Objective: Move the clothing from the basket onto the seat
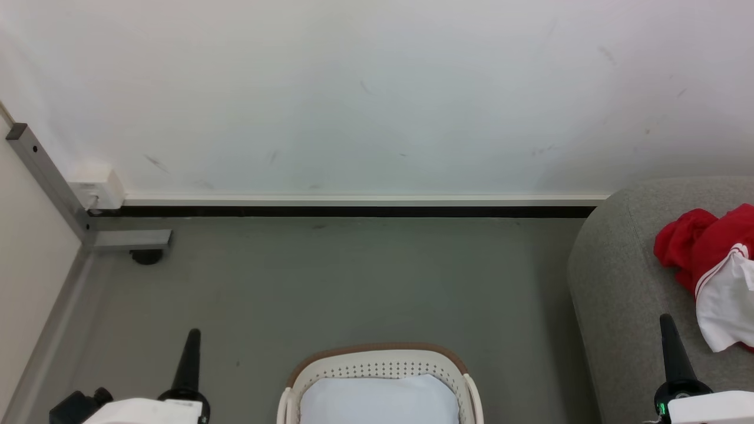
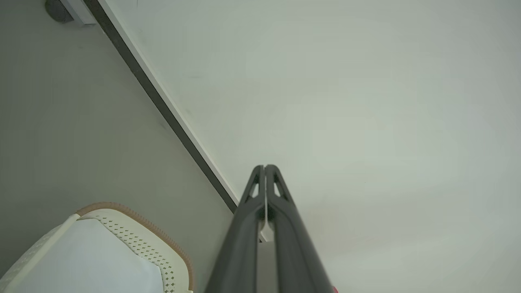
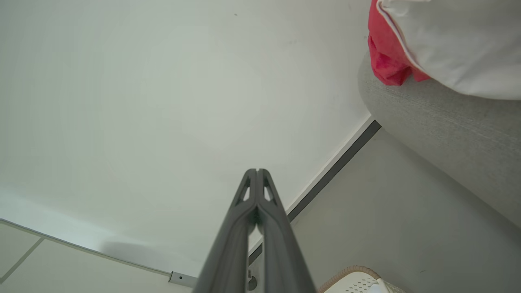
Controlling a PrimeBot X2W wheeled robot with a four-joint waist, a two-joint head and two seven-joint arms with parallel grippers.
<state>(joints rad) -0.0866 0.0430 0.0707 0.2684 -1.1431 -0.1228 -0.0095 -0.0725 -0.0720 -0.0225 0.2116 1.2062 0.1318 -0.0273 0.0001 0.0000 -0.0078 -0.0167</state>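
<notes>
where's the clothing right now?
Head view, far right: the clothing lies bunched on the seat, just beyond the right gripper and well right of the basket.

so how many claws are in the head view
2. The left dark two-fingered claw stands at the lower left; the right claw at the lower right, by the light grey fabric sofa. Both are shut.

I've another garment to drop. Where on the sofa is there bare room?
The seat is bare between its rounded left edge and the clothing. Crowded at the right, under that pile. Floor between basket and wall is bare.
</notes>
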